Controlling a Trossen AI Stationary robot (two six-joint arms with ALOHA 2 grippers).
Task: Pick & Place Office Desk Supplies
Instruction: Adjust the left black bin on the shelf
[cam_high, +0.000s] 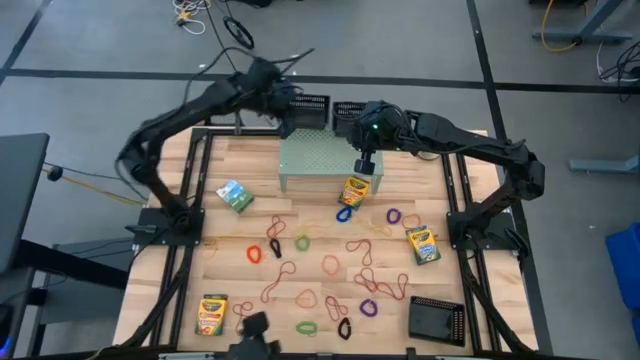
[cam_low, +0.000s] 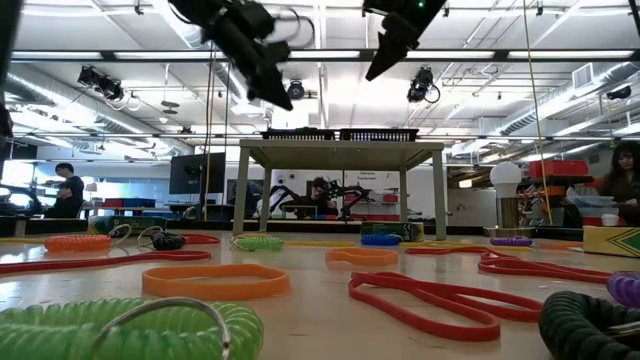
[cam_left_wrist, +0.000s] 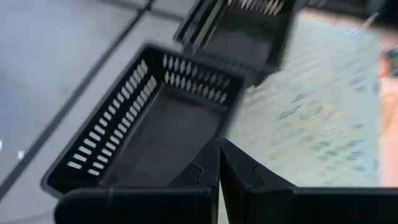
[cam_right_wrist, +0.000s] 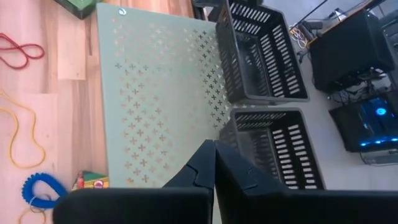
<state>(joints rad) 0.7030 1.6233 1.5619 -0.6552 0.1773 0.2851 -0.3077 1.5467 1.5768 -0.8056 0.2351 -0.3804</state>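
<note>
The Crayola name is readable on the yellow boxes. Both pincers are shut and empty above the riser (cam_high: 318, 160): left pincer (cam_high: 287, 128) at its back-left edge, right pincer (cam_high: 364, 166) toward its back edge, by the right-hand tray. One crayon box (cam_high: 354, 189) leans against the riser's front; bands (cam_high: 330, 264) scatter across the open counter (cam_high: 230, 158) before it.

Two dark jointed arms, black cabling

I count four crayon boxes (cam_high: 355, 189) | three black mesh trays (cam_high: 436, 320) | one pale green riser (cam_high: 315, 160) | roughly eighteen rubber-band loops (cam_high: 330, 264) across my tabletop (cam_high: 225, 225)
</note>
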